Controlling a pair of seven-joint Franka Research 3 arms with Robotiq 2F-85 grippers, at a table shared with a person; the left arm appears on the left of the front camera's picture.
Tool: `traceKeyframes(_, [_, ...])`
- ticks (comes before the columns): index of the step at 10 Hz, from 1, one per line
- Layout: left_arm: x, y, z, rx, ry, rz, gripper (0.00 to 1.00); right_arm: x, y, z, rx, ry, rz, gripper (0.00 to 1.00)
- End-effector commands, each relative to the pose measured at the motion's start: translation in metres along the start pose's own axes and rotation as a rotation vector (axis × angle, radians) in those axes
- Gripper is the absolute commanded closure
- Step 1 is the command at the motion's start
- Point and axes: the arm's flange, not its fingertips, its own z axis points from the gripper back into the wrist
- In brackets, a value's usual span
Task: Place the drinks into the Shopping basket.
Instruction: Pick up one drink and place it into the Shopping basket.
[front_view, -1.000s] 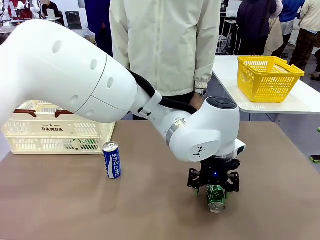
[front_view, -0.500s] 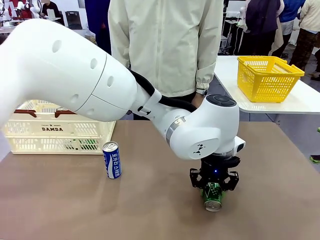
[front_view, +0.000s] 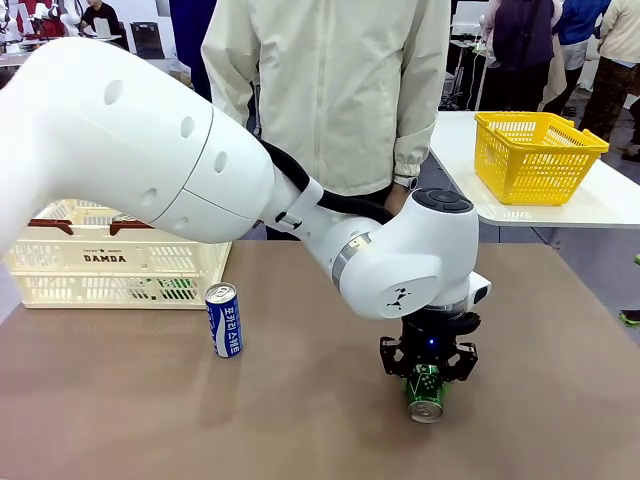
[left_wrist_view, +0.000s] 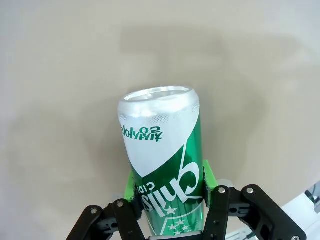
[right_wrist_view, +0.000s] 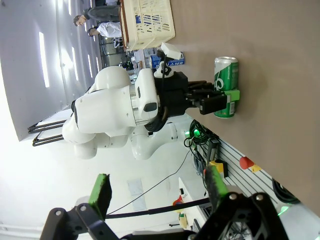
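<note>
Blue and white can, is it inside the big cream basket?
No, the blue-and-white can stands upright on the table, just outside the Shopping basket.

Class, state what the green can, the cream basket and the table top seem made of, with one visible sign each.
The green can: likely thin metal, probably aluminium; bare silvery end, glossy printed body. The cream basket: moulded plastic, matt, with regular slots and a brown rim. The table top: smooth matt brown sheet, perhaps laminate; its core is hidden.
</note>
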Motion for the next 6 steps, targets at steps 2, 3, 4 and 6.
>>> traceKeyframes(2, [0.002,0.014,0.043,-0.037,-0.021,0.004,1.0,-0.001,0.004,0.002,-0.002,0.007,-0.016,0.0])
traceKeyframes(3, [0.004,0.027,0.08,-0.063,0.016,0.007,1.0,-0.001,0.004,0.002,-0.002,0.007,-0.016,0.0])
traceKeyframes(4, [0.005,0.046,0.12,-0.026,0.07,-0.035,1.0,-0.001,0.004,0.002,-0.002,0.007,-0.016,0.0])
traceKeyframes(6, [0.002,0.105,0.194,0.039,0.048,-0.149,1.0,-0.001,0.004,0.002,-0.002,0.007,-0.016,0.0])
